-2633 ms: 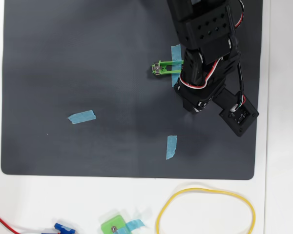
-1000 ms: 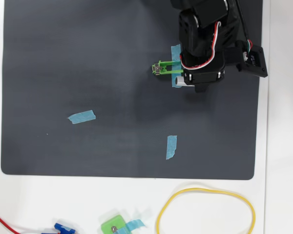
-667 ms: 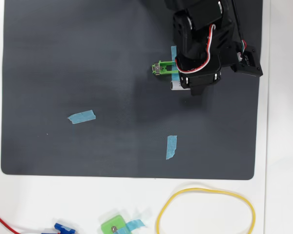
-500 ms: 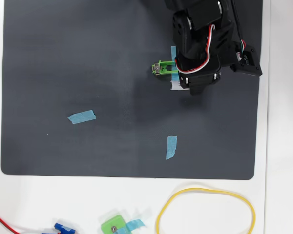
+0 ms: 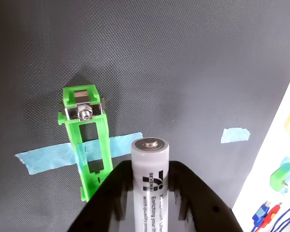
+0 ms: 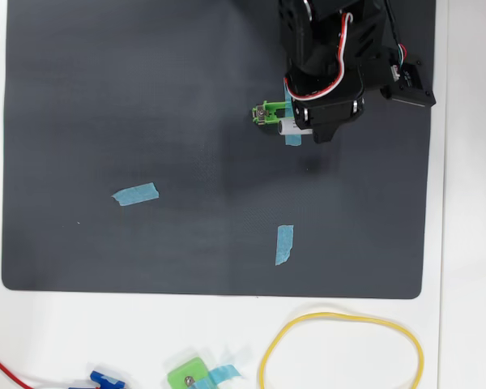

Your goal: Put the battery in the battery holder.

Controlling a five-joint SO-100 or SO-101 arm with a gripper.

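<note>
Surface (image 6: 470,243) here is white, and most of it lies under a dark, fine-woven mat (image 6: 146,97) with rounded corners. Three strips of blue tape sit on the mat: one (image 6: 135,194) toward the left in the overhead view, one (image 6: 284,244) lower down near the middle, and one (image 5: 48,157) running across the battery holder (image 5: 87,140). The holder is a narrow green frame lying flat on the mat, with a silver screw at its visible end.

Beyond the mat's lower edge in the overhead view, a yellow loop (image 6: 340,350) lies on the white, with a smaller green block (image 6: 188,375) to its left, then a blue connector (image 6: 107,379) and a red wire (image 6: 8,371) at the corner.

The end effector (image 5: 150,193) is clenched on the battery (image 5: 150,179), its black fingers pressing both sides. In the wrist view the white cylinder stands just right of the holder, its metal end cap facing up the picture, beside the frame rather than in it. From overhead, only a small white part of the battery shows below the arm (image 6: 340,57), right against the holder.
</note>
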